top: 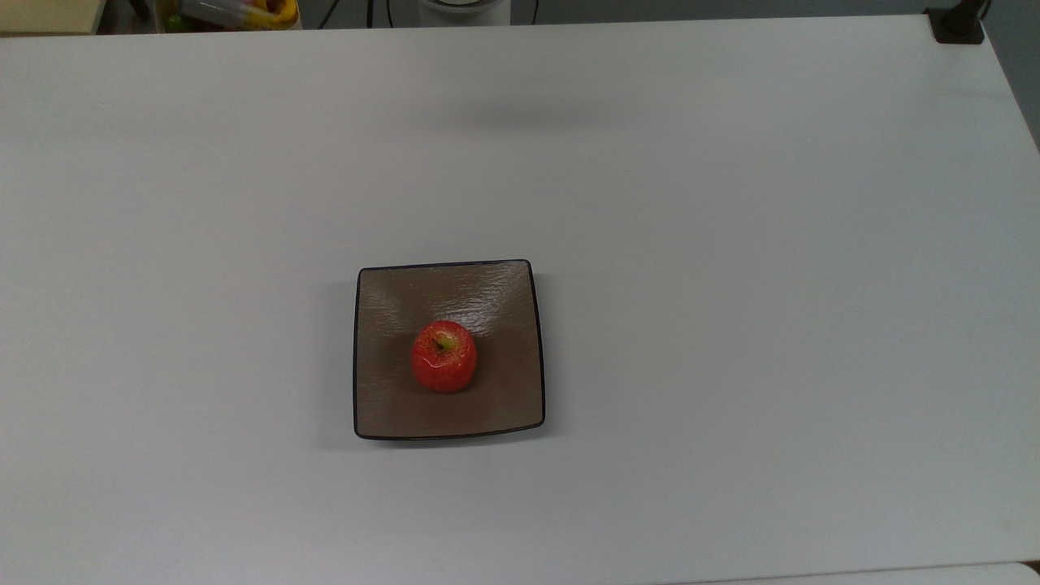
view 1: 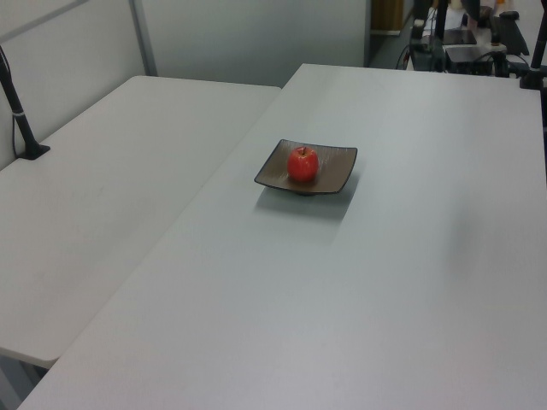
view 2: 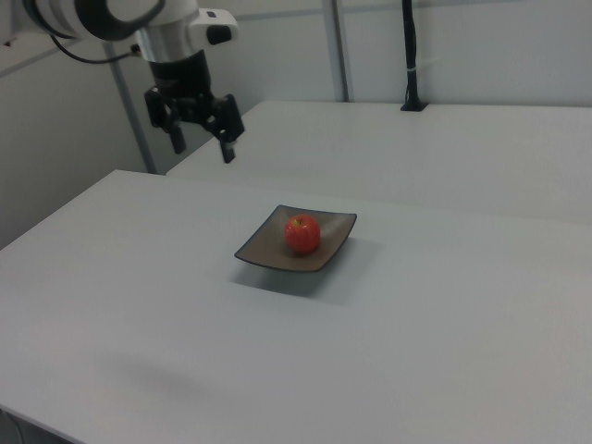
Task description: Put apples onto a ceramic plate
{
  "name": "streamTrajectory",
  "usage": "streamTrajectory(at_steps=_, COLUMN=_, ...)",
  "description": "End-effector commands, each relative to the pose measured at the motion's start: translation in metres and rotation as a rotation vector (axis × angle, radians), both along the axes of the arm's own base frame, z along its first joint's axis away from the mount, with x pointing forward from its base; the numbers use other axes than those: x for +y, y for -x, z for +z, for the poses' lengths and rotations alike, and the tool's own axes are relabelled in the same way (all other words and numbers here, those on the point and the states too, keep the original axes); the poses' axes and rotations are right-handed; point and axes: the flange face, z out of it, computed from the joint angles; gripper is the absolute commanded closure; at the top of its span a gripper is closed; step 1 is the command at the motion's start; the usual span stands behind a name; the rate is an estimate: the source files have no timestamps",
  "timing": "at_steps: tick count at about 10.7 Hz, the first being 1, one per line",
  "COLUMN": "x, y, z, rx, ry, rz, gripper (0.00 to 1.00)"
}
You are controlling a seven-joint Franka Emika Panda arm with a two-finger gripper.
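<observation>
The small red apple (top: 444, 356) is seated mid-dish on the square glossy brown ceramic plate (top: 390, 406); the gripper (view 2: 200, 143) is held high, fingers apart, presumably released.

Apple (top: 444, 356) sits at plate (top: 388, 406) centre; plate rests on table (top: 731, 244).

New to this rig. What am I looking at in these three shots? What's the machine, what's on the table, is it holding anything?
One robot arm with a two-finger gripper, seen in the right view raised above the white table, fingers spread, holding nothing. Three fixed cameras: the top view looks down, the left view and right view look across from the sides. On the table sits a square glossy brown plate with a dark rim, and a small red apple rests near its middle, stem dimple up. Nothing touches the apple.
</observation>
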Motion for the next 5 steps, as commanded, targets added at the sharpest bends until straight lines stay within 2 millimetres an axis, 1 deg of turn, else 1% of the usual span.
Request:
streamTrajectory(at_steps=1, x=0.019, y=0.030, z=0.004, rx=0.107, ry=-0.037, rz=-0.158, gripper=0.00)
streamTrajectory(at_steps=2, x=0.032, y=0.031, z=0.005, rx=0.101, ry=-0.032, rz=-0.175, gripper=0.00)
streamTrajectory(at_steps=3, x=0.042, y=0.029, z=0.001, rx=0.104, ry=-0.030, rz=-0.182, gripper=0.00)
streamTrajectory(at_steps=4, x=0.058, y=0.025, z=-0.009, rx=0.114, ry=-0.027, rz=-0.159, gripper=0.00)
streamTrajectory(at_steps=5, x=0.064, y=0.022, z=-0.017, rx=0.097, ry=-0.027, rz=-0.145, gripper=0.00)
